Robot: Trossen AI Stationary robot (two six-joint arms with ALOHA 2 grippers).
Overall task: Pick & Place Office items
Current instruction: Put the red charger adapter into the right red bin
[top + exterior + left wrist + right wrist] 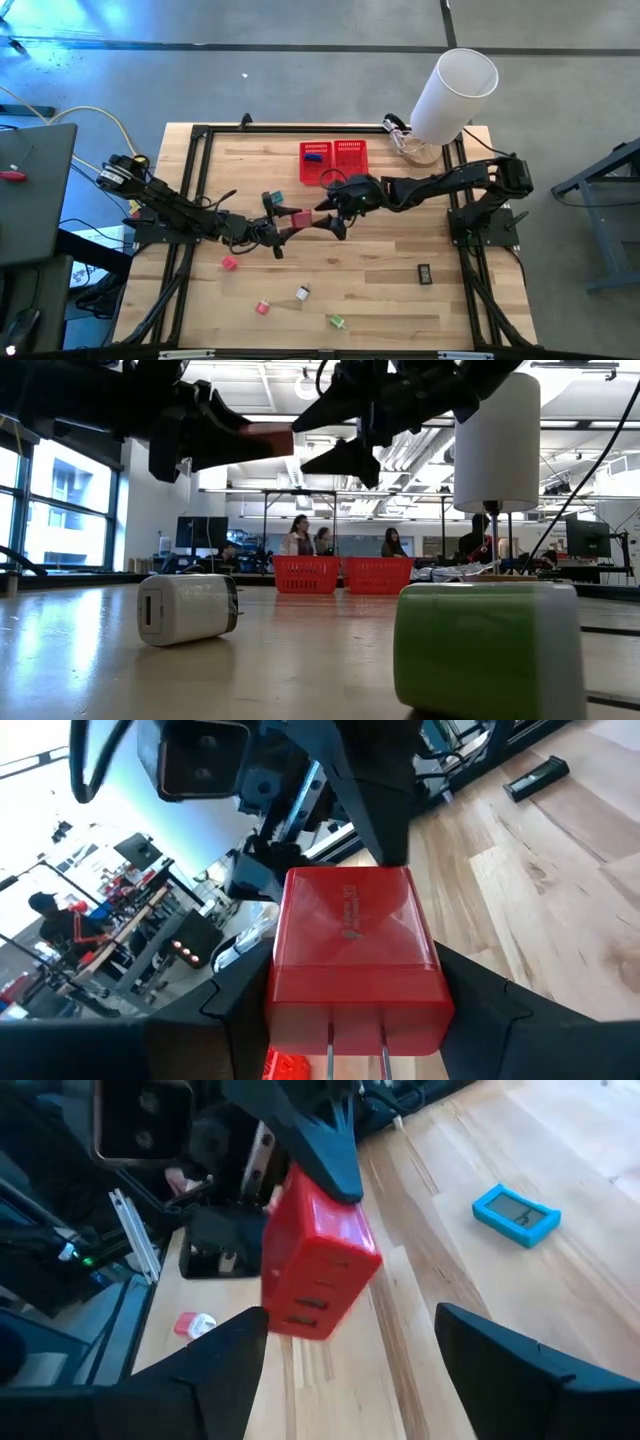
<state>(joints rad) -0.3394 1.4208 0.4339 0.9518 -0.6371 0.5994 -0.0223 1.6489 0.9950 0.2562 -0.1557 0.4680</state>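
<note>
Because it is a small moulded plug adapter, the red block [355, 955] should handle as light, rigid and rather slick on its glossy faces, with two metal prongs at one end that give nothing to hold. The flat broad sides look like the place to take it, across the body and clear of the prongs.

It is in the air above the middle of the bench [380, 300], in front of the two red baskets [333, 161], clamped between the fingers of the left hand [290, 218]. The right hand [350, 1370] faces it from close by with its fingers standing apart and nothing between them; it appears poised to receive the block, though that is a judgement only.

The left wrist view shows the prongs and the embossed top face, which the high view cannot resolve. The right wrist view shows the block's slotted side and, on the bench beyond, the teal item [515, 1214] and a red-white item [194, 1324]. The high view lays out the rest: pink item [229, 263], green item [336, 321], black rectangle [424, 272]. The low view brings out the whitish adapter [188, 608] lying on its side, and probably the same green item large in the foreground.
</note>
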